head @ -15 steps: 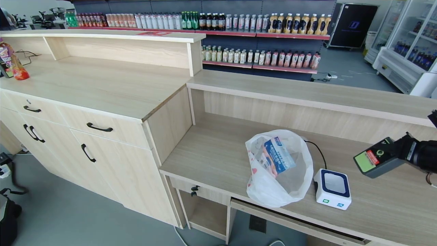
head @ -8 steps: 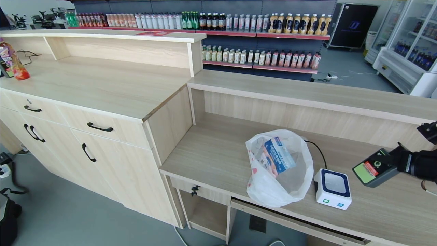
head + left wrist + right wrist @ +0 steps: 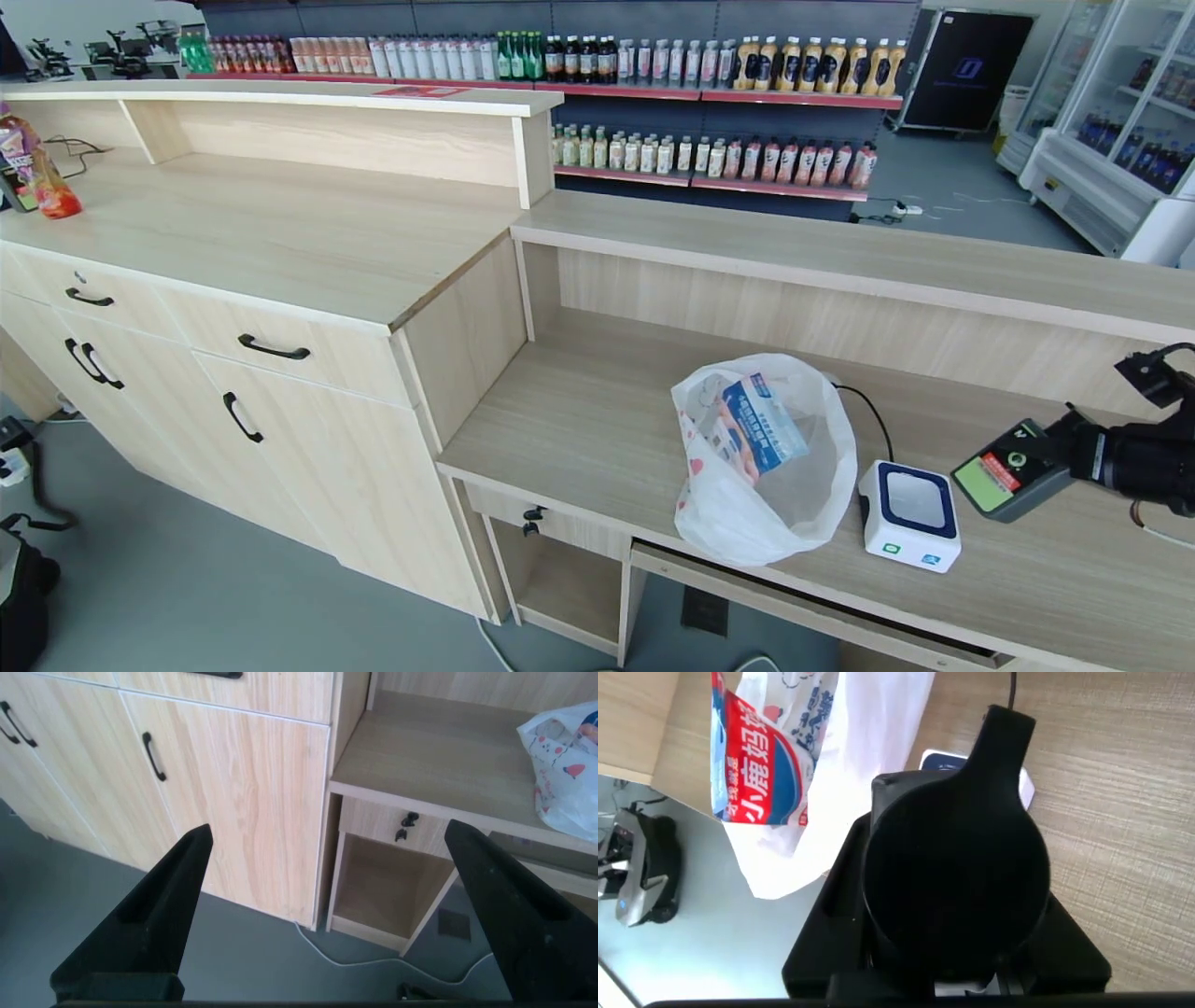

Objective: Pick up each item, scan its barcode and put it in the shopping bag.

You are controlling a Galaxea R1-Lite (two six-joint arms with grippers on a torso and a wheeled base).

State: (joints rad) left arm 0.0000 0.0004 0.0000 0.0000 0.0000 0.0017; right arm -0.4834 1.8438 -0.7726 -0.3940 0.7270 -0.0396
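Note:
My right gripper [image 3: 1074, 446] is shut on a dark box with a green and red label [image 3: 1008, 469], held low over the counter just right of the white barcode scanner [image 3: 910, 515]. In the right wrist view the dark box [image 3: 952, 887] hangs in front of the scanner [image 3: 941, 762] and the bag [image 3: 868, 728]. The white shopping bag [image 3: 766, 467] stands open left of the scanner with a blue packet [image 3: 758, 425] inside. My left gripper [image 3: 327, 924] hangs open over the floor by the cabinet doors, with the bag [image 3: 565, 765] far off.
The low counter [image 3: 597, 411] has a raised back ledge [image 3: 840, 252]. A taller counter [image 3: 261, 233] with drawers stands to the left, carrying an orange bottle [image 3: 37, 168]. A black cable [image 3: 864, 401] runs behind the scanner. Drink shelves [image 3: 653, 65] line the back.
My right gripper has lowered the dark box toward the counter and brought it slightly left, closer to the scanner. The bag and scanner have not moved.

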